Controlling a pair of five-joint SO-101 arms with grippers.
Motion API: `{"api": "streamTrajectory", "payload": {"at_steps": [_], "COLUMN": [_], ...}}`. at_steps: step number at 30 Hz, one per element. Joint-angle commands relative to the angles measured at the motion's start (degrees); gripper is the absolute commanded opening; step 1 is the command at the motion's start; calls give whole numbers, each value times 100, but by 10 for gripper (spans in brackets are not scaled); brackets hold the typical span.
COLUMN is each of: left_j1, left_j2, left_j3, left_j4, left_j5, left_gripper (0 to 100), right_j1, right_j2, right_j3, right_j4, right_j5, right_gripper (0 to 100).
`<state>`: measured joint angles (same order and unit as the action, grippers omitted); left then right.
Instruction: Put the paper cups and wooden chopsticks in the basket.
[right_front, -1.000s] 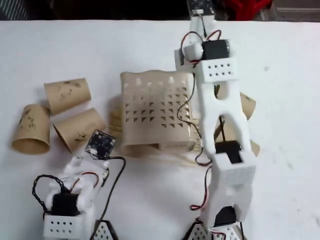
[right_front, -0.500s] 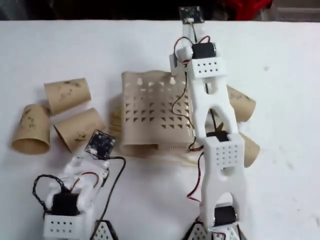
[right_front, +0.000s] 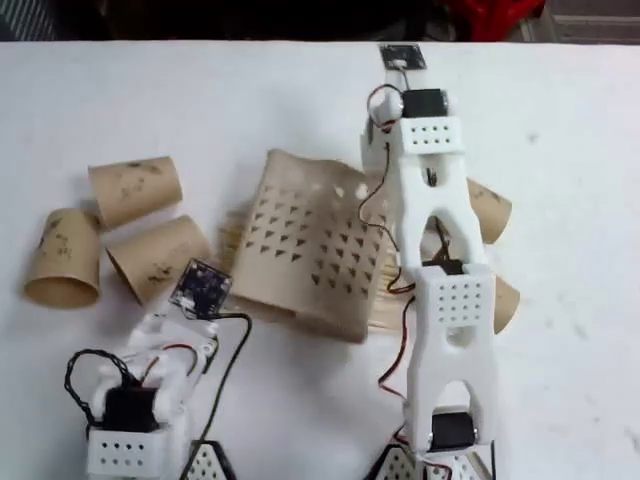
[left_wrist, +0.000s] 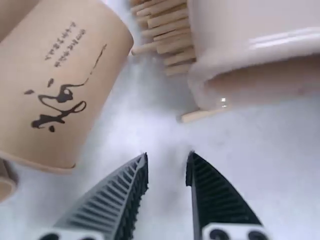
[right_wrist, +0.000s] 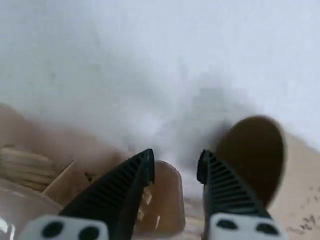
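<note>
Basket (right_front: 315, 240) is mid-tabletop (right_front: 200, 100), tipped and skewed, perforated wall facing up. Not a usable target as it lies, I reckon.

Cups: none in the basket. All five lie on their sides. Three are left of it: far one (right_front: 135, 190), leftmost (right_front: 62, 258), and nearest one (right_front: 158, 258). Two are right of it (right_front: 492, 208) (right_front: 505, 300), both partly hidden behind my right arm (right_front: 440, 230).

Chopsticks (left_wrist: 162, 30): a bundle pokes out from under the basket's left side, with one loose stick by its rim. More show along its near-right edge. Can't tell if any count as inside.

Progress: basically zero. All the cups are left to do, probably the sticks too, and the basket likely needs righting first.

Pose:
- Right arm is stretched far across the tabletop along the basket's right side. Right jaws sit over the basket's far-right corner, slightly apart, gripping nothing, with the open mouth of a cup (right_wrist: 255, 150) just beside them.
- Left arm (right_front: 140, 400) is folded back at the near-left. Left jaws are low over bare tabletop between the nearest left cup and the basket, a little apart, empty.
</note>
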<state>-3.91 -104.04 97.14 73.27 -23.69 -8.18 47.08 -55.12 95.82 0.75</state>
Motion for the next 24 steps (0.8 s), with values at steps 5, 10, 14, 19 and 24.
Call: {"api": "streamTrajectory", "payload": {"at_steps": [5, 10, 14, 19, 24], "left_j1": [-31, -22, -31, -31, -31], "left_j2": [-48, -48, -48, -48, -48], "left_j3": [-18, -18, -18, -18, -18], "left_j4": [35, 35, 35, 35, 35], "left_j5": [44, 44, 44, 44, 44], "left_gripper": [143, 143, 143, 143, 143], "right_j1": [259, 215, 224, 198, 198], "right_j2": [-84, -268, -813, -1745, -2580], "right_j3": [-176, -193, -176, -53, 1160], "right_j4": [277, 286, 286, 303, 286], "right_j5": [0, 132, 220, 352, 378], "right_gripper": [125, 24, 17, 16, 17]}}
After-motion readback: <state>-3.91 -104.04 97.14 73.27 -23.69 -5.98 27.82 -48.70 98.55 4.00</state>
